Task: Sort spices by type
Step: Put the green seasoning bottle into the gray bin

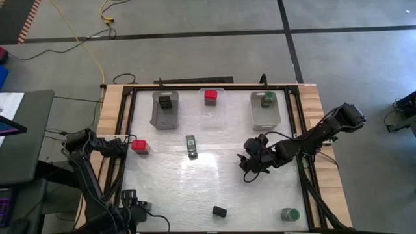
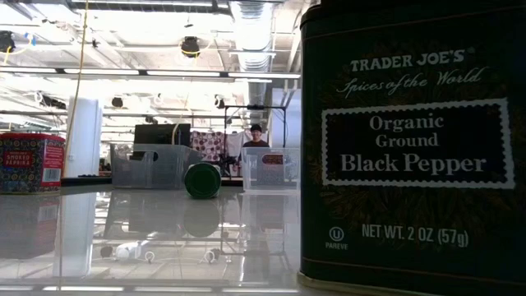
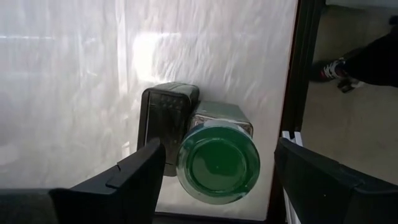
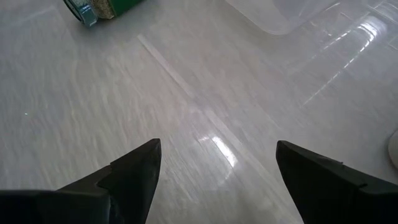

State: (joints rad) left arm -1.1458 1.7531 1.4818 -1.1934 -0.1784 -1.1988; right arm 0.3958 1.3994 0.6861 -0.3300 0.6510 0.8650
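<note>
My left gripper [image 3: 219, 149] is open at the table's near left [image 1: 132, 203]. Its fingers stand apart on either side of a green-lidded jar [image 3: 217, 158] without touching it. A black box [image 3: 163, 121] stands against that jar, close to the table's dark frame. The arm hides both in the high view. My right gripper [image 4: 217, 146] is open and empty over bare table at mid right [image 1: 250, 162]. Loose on the table are a red box [image 1: 140, 147], a jar lying on its side [image 1: 191, 146], a black box [image 1: 220, 211] and a green-lidded jar [image 1: 290, 214].
Three translucent bins stand along the far edge. The left one [image 1: 166, 117] holds black boxes, the middle one [image 1: 211, 112] a red box, the right one [image 1: 265, 118] a green-lidded jar. A dark frame [image 3: 305, 93] edges the table. A person's shoe [image 3: 336, 65] shows on the floor beyond it.
</note>
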